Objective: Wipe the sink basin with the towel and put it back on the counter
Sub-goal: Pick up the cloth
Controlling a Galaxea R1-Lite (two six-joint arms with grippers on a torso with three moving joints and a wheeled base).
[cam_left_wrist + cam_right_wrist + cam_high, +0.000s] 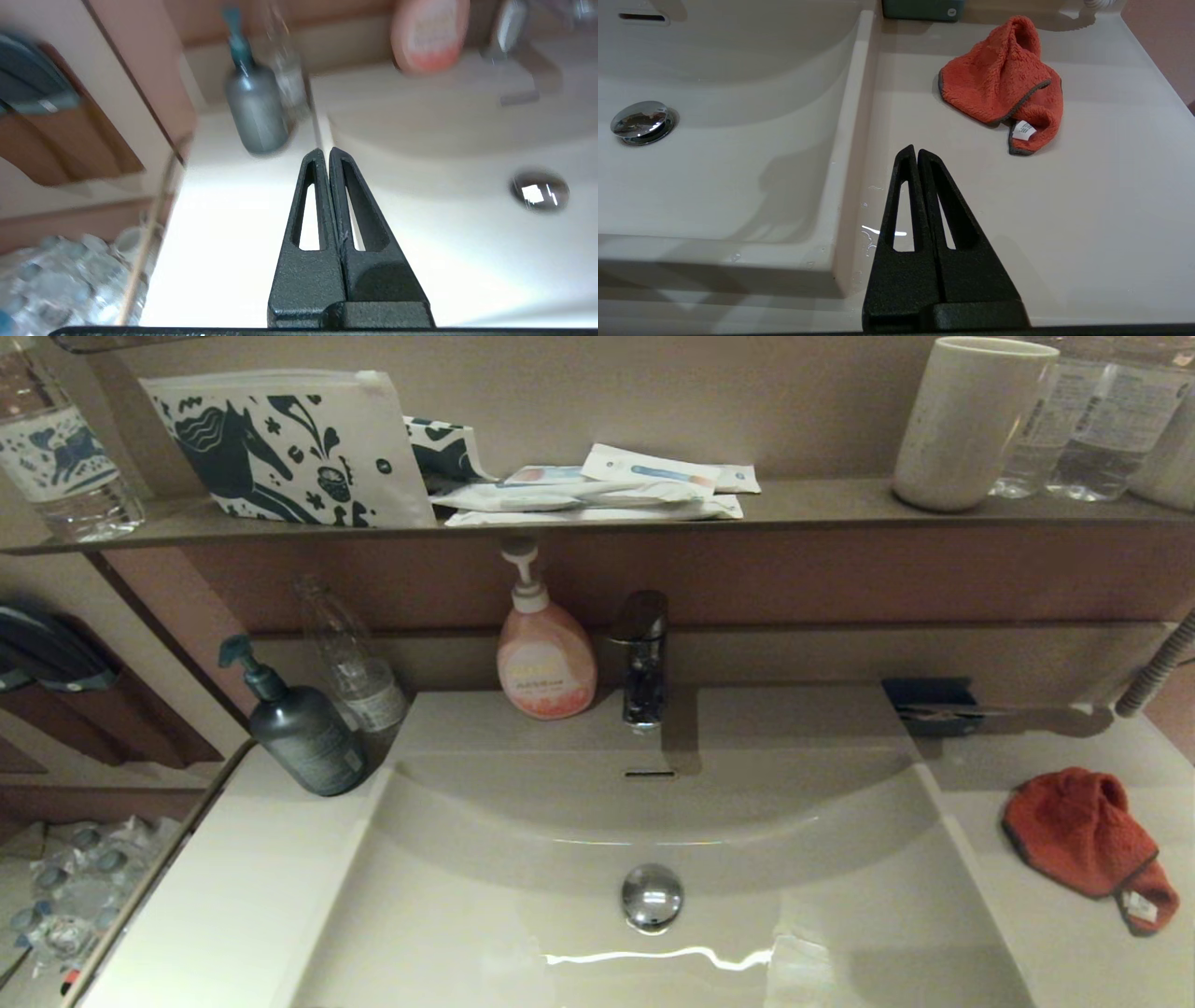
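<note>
Pump bottle, dark grey w/ teal head, stands at the left back corner of the worktop, a clear empty bottle just behind it; both are kept off the bowl's edge. Left tool hangs over that left stretch of worktop, fingers pressed together, gripping nothing, on the move. Next across, the sink basin: pink soap dispenser and chrome tap on its back ledge, overflow slot below the tap, drain plug in the middle. Right of the basin rim, right tool hovers above bare worktop, closed and empty too; a few water drops lie near the rim beneath it. Towel lies crumpled further right on the worktop, white tag showing, near but not touching the tool, well apart from the basin. A dark blue packet sits behind it by the wall. Judging by that, either wiping hasn't begun or the towel is already put back; can't tell which.
</note>
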